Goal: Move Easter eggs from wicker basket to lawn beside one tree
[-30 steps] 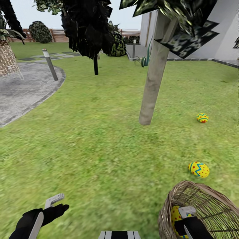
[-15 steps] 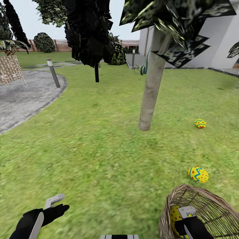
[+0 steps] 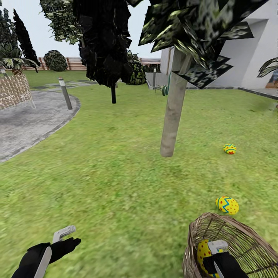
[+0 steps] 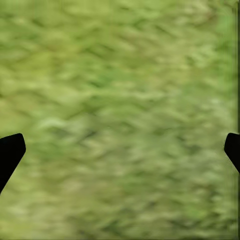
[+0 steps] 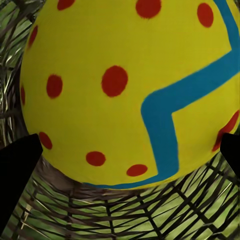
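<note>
Right gripper point(image 5: 127, 150) sat closed around the last egg point(image 5: 130, 85) inside the wicker basket point(image 3: 231, 239); already pinching. I'd keep squeezing gently.

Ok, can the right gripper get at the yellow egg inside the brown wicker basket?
Probably yes: the right gripper is already inside the basket, fingers closed on either side of the egg, with nothing between.

The left gripper point(image 3: 63, 236) has 1 pale grey metal finger beside 1 black finger, on a black wrist with a white strip. The right gripper point(image 3: 216, 251) is black, tipped with grey-white metal.
</note>
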You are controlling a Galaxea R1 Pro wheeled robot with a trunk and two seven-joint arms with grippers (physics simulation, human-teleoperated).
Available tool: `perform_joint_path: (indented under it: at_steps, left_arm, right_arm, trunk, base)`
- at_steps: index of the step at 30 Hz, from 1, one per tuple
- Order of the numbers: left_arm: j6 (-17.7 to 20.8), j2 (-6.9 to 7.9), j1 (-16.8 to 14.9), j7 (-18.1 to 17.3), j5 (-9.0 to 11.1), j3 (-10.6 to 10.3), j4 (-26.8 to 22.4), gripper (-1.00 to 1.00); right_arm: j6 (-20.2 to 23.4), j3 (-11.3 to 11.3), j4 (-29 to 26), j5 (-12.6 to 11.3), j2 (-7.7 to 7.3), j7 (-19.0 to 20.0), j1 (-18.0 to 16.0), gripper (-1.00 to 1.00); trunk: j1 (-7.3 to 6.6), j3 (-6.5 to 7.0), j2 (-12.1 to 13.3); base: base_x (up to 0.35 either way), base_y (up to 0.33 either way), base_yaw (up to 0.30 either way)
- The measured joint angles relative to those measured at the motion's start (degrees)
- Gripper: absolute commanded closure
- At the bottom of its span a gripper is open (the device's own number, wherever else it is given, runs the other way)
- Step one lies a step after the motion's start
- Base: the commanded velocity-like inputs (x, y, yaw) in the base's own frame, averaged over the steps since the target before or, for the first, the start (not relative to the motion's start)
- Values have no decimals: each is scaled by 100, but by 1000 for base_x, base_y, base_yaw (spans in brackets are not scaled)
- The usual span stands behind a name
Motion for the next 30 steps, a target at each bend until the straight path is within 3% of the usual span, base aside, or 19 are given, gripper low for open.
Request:
perform_joint_path:
  at_steps: [30]
  left_arm:
    - [0,-11,0,-8,0,-13,148,-100]
  right_arm:
    - [-1,-16,82,-14,-26,1,0,100]
  trunk:
    - [-77,665,40]
  base:
    - [-46,-8,0]
